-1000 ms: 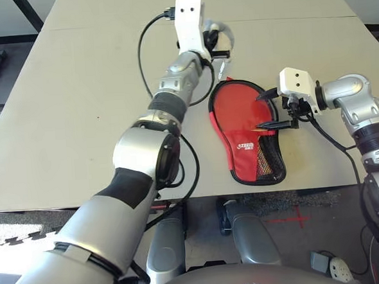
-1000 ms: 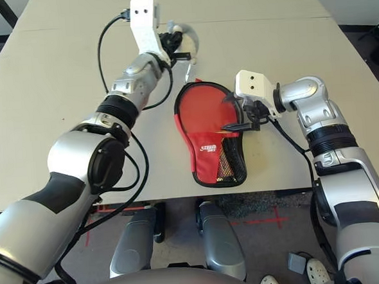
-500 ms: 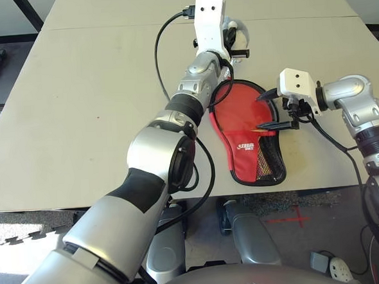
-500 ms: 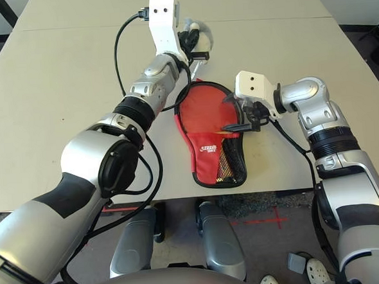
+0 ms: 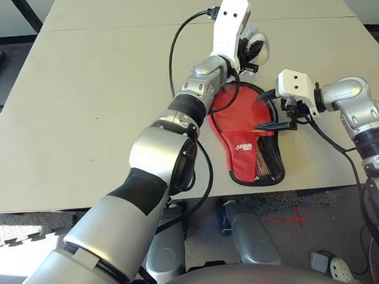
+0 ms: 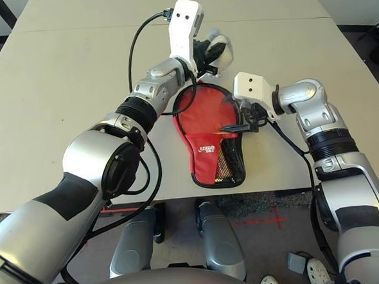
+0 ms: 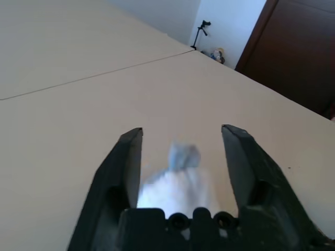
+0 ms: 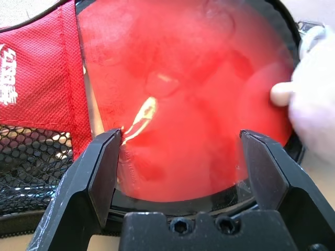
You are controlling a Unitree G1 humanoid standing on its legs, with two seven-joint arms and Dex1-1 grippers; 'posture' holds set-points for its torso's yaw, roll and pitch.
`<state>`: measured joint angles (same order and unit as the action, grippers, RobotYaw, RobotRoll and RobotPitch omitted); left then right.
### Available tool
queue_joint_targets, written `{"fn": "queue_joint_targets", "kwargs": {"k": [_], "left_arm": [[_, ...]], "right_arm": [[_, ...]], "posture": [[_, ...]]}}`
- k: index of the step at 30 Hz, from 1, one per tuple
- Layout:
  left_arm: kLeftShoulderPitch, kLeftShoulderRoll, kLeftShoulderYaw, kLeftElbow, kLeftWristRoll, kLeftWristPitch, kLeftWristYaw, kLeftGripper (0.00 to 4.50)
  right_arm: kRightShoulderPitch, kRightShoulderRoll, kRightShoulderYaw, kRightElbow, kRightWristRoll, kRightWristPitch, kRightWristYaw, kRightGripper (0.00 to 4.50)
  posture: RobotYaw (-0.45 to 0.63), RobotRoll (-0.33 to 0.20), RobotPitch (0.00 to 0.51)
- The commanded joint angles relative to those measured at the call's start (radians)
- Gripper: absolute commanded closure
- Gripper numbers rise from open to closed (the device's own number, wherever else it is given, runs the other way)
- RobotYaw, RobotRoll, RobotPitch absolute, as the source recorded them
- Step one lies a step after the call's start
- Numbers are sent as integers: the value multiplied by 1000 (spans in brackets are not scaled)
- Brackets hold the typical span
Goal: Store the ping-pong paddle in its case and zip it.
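The case lies flat on the table near its front edge, round end away from the robot and narrow end, with the black mesh pocket and small white logo, toward it. Its clear cover lies over the paddle at the round end. The ping-pong paddle sits inside, its glossy red face visible within the black-piped rim (best seen in the right wrist view); the handle cannot be made out.

The left gripper is raised above the far end of the case, at the end of an arm stretched across the table. Between its black fingers sits a fuzzy white-and-grey soft toy, which also bulges out past the gripper in the head views. The fingers flank the toy on both sides and appear to pinch it.

The right gripper rests at the right-hand edge of the case, fingers spread wide apart and pointing across the paddle face toward the robot's left. One finger lies near the red fabric flap; the other lies toward the round end. Nothing is held between them.
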<state>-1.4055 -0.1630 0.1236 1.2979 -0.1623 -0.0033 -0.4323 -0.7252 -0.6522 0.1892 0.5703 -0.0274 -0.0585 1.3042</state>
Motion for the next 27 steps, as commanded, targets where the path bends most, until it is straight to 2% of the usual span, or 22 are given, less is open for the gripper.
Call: {"fn": "queue_joint_targets", "kwargs": {"k": [1, 2, 9, 16, 21, 27], "left_arm": [[-28, -61, 10, -17, -4, 15, -30, 408], [-32, -51, 15, -18, -5, 16, -33, 25], [-34, 48, 29, -23, 11, 17, -50, 25], [45, 184, -10, -81, 38, 42, -190, 25], [194, 266, -81, -258, 53, 78, -346, 25], [448, 328, -174, -674, 35, 191, -449, 25]], "right_arm": [[116, 28, 131, 76, -93, 21, 25, 0], [113, 30, 132, 80, -94, 19, 24, 0], [104, 38, 134, 89, -98, 13, 20, 0], [108, 30, 130, 85, -97, 12, 22, 0], [114, 24, 129, 80, -94, 15, 25, 0], [104, 21, 131, 94, -96, 8, 30, 0]], "posture": [[-42, 0, 229], [-42, 0, 229], [-30, 0, 228], [-19, 0, 236], [-9, 0, 240], [7, 0, 245]]}}
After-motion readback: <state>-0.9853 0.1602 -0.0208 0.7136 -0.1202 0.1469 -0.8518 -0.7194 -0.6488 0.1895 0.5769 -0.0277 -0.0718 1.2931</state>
